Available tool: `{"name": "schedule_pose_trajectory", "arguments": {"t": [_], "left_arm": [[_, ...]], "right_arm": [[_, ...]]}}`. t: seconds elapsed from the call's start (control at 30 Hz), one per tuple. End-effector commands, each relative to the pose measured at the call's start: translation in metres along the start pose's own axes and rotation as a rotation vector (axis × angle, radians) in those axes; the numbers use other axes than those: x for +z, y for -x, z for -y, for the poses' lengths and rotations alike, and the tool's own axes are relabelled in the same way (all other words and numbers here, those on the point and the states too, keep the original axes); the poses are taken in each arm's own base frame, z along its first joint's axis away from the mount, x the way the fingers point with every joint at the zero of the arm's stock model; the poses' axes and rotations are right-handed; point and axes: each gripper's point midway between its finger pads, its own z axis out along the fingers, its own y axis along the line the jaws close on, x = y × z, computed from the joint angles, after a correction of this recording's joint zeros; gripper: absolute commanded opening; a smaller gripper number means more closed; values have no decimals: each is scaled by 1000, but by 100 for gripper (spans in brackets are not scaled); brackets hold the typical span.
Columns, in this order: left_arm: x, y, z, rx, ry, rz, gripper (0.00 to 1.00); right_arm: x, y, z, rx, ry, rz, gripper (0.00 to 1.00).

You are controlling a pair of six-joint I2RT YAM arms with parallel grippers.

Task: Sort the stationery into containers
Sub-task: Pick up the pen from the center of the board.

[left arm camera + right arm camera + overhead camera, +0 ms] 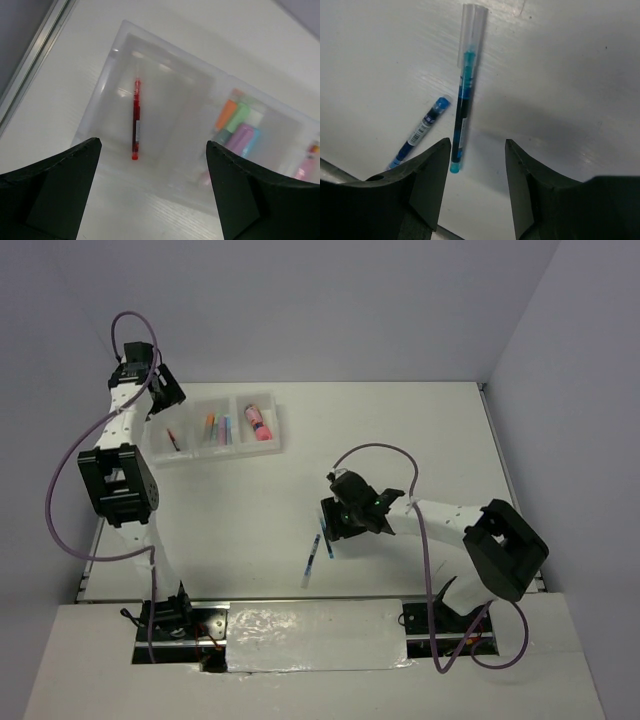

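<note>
Left pincer [152, 145] hovering over left end of three joined white translucent plastic bins [102, 85], jaws spread wide, gripping nothing. Thin red pen [136, 120] lying flat in left bin. Pastel highlighters [240, 130] lying in middle bin, stubby pink tube [258, 422] in right bin. Right pincer [477, 145] hanging above white counter [570, 75], jaws apart, empty, straddling end of thin blue pen with clear cap [463, 100]. Second blue pen [420, 131] lying just beside it.

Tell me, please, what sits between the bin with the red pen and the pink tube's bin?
The middle bin, holding pastel highlighters; the top view shows it.
</note>
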Motion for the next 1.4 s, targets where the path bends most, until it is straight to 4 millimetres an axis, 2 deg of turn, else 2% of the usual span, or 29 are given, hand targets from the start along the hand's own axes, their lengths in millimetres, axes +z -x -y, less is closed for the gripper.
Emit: {"name": "schedule_pose_trajectory", "arguments": {"t": [0.0, 0.03, 0.07, 0.13, 0.17, 0.23, 0.27, 0.3, 0.33, 0.4, 0.43, 0.5, 0.6, 0.67, 0.73, 0.8, 0.83, 0.87, 0.9, 0.97, 1.0, 1.07, 1.1, 1.13, 1.17, 1.23, 1.27, 1.33, 1.37], "left_arm": [[-107, 42, 37, -36, -197, 140, 99], [-117, 38, 40, -36, -221, 141, 99], [-137, 31, 42, -33, -258, 156, 99], [-155, 20, 47, -22, -305, 161, 99], [-170, 10, 49, -15, -334, 174, 99], [-182, -1, 54, -8, -380, 168, 99], [-188, -15, 51, -2, -394, 155, 99], [-191, -19, 52, -1, -408, 160, 99], [-192, -36, 49, 8, -412, 141, 99], [-192, -49, 48, 14, -423, 132, 99], [-190, -65, 45, 25, -417, 109, 99], [-188, -81, 42, 34, -417, 82, 99], [-185, -108, 41, 45, -432, 47, 99], [-188, -133, 51, 82, -459, 19, 99], [-190, -146, 57, 98, -476, -3, 99], [-200, -165, 72, 120, -554, -34, 99], [-206, -177, 82, 129, -595, -42, 99], [-210, -184, 87, 132, -619, -54, 99], [-213, -190, 92, 129, -644, -66, 99], [-225, -211, 108, 119, -744, -110, 99], [-229, -225, 112, 111, -773, -140, 99], [-239, -230, 125, 96, -851, -139, 99], [-247, -241, 130, 89, -893, -177, 99], [-253, -243, 135, 87, -923, -183, 99], [-258, -245, 140, 85, -950, -187, 99], [-273, -252, 149, 83, -999, -213, 99], [-282, -251, 155, 79, -1038, -207, 99], [-305, -258, 167, 59, -1133, -236, 99], [-307, -259, 168, 51, -1141, -253, 98]], "right_arm": [[4, -4, 7, 30, -84, 10, 55], [6, -9, 3, 19, -83, -3, 55], [8, -9, 0, 19, -77, -2, 55], [12, -15, -3, 6, -79, -16, 54], [12, -15, -5, 6, -82, -21, 54], [13, -16, -9, -6, -92, -15, 54], [14, -17, -8, -2, -101, -23, 54], [15, -18, -8, -3, -109, -24, 54], [18, -19, -5, -3, -134, -30, 54], [22, -22, -2, -8, -155, -44, 52], [23, -23, -2, -11, -165, -52, 46], [29, -29, 5, -24, -221, -69, 39], [34, -36, 16, -27, -287, -97, 33], [37, -39, 16, -27, -277, -107, 28], [39, -42, 10, -25, -240, -111, 24], [37, -40, 4, -22, -208, -103, 19], [37, -38, 2, -19, -192, -94, 5], [36, -37, 0, -16, -186, -87, 0], [34, -37, 1, -15, -186, -81, 0], [25, -25, -6, -2, -151, -26, 0], [13, -15, -13, 11, -116, 23, 0], [0, -8, -21, 17, -57, 73, 0], [-8, 0, -35, 20, 22, 113, 0], [-28, 14, -48, 23, 96, 181, 0], [-35, 14, -52, 20, 139, 201, 0], [-62, 33, -74, 32, 265, 302, 0], [-67, 35, -76, 39, 284, 323, 0], [-86, 46, -93, 30, 371, 360, 0], [-91, 48, -97, 25, 393, 362, 0]]}}
